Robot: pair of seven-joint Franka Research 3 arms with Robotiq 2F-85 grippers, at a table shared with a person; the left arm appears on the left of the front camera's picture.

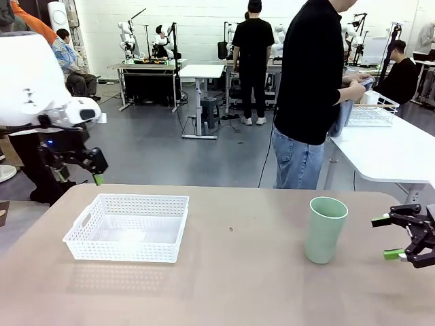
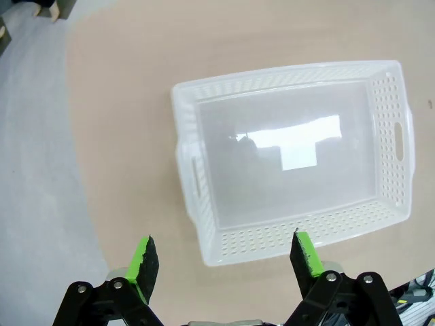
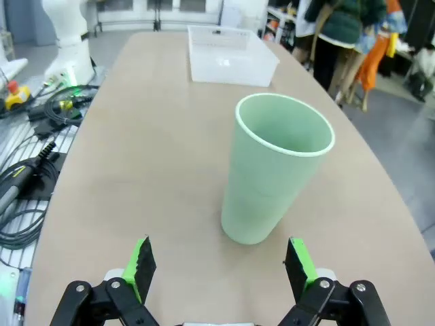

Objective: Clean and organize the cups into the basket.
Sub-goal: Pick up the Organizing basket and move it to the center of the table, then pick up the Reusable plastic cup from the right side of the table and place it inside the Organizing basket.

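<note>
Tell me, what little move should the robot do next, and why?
Probably slide the right hand forward around the green cup. The hand is open, the cup stands upright just ahead of it, untouched, and the white basket is empty.

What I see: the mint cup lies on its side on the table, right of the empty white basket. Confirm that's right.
Wrong: the mint cup stands upright, as the right wrist view shows, on the table, right of the empty white basket.
</note>
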